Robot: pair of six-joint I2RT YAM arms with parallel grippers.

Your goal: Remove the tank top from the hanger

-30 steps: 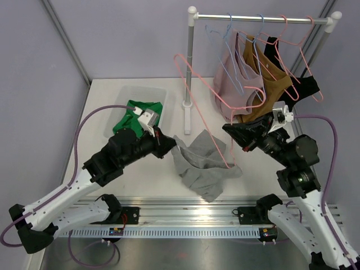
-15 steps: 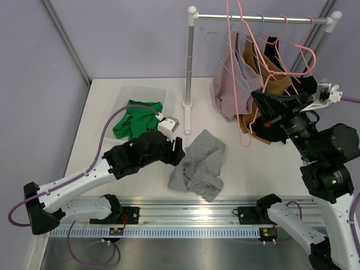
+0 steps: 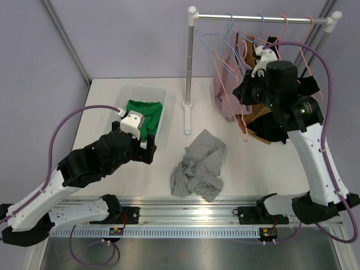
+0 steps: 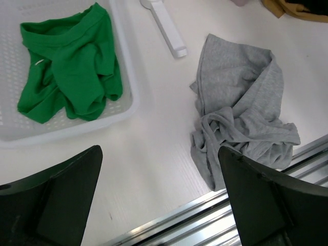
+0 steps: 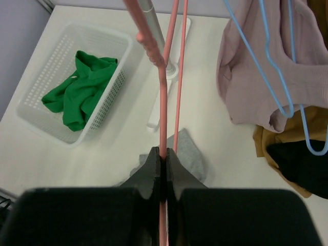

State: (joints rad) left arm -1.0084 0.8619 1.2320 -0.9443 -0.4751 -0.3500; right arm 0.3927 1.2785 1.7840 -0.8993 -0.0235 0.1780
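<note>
The grey tank top (image 3: 199, 166) lies crumpled on the white table, off any hanger; it also shows in the left wrist view (image 4: 241, 110) and under the right gripper (image 5: 188, 149). My left gripper (image 3: 148, 148) hovers left of it, open and empty (image 4: 160, 154). High by the clothes rail, my right gripper (image 3: 245, 97) is shut on the bare pink hanger (image 3: 244, 121), with its wire pinched between the jaws (image 5: 163, 151). The pink hanger (image 5: 162, 97) carries no garment.
A white basket (image 3: 125, 93) at the back left holds a green garment (image 3: 142, 110). The rack's post (image 3: 189, 62) and foot (image 4: 165, 25) stand behind the tank top. On the rail (image 3: 259, 18) hang mauve (image 5: 251, 77), mustard (image 3: 264, 121) and black (image 3: 306, 87) garments and a blue hanger (image 5: 271, 56).
My left gripper opened, let go of the tank top and drew back left. The right arm lifted the pink hanger, out of the tank top, up toward the rail.
</note>
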